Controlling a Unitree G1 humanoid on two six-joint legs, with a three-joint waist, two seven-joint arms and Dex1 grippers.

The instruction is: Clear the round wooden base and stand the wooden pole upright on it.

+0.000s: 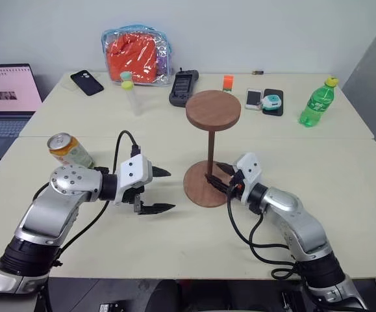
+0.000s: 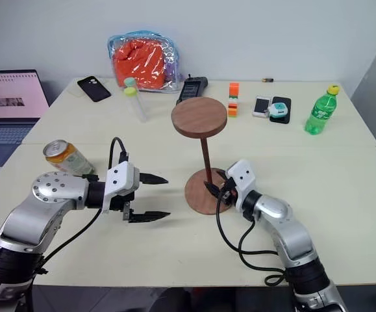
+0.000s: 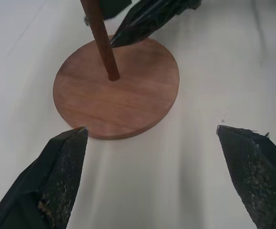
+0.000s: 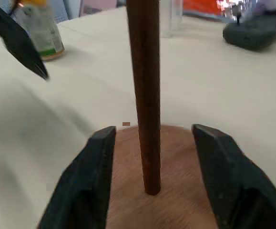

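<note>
The round wooden base (image 1: pixel 200 188) lies flat in the middle of the near table. On it the wooden pole (image 1: pixel 210 151) stands upright, its fixed disc (image 1: pixel 213 109) at the top. My right gripper (image 4: pixel 154 130) is open low down by the base, one finger on each side of the pole (image 4: pixel 145 95) with a gap on both sides. My left gripper (image 1: pixel 158 190) hangs open just left of the base, nothing between its fingers (image 3: pixel 64 162). In the left wrist view the pole's foot rests near the middle of the base (image 3: pixel 123 102).
A drink can (image 1: pixel 69 151) stands upright behind my left arm. The far table, with a laptop (image 1: pixel 6 91) off to its left, holds a clear bag of orange cloth (image 1: pixel 137 55), a black handset (image 1: pixel 183 88), phones (image 1: pixel 87 82) and a green bottle (image 1: pixel 317 102).
</note>
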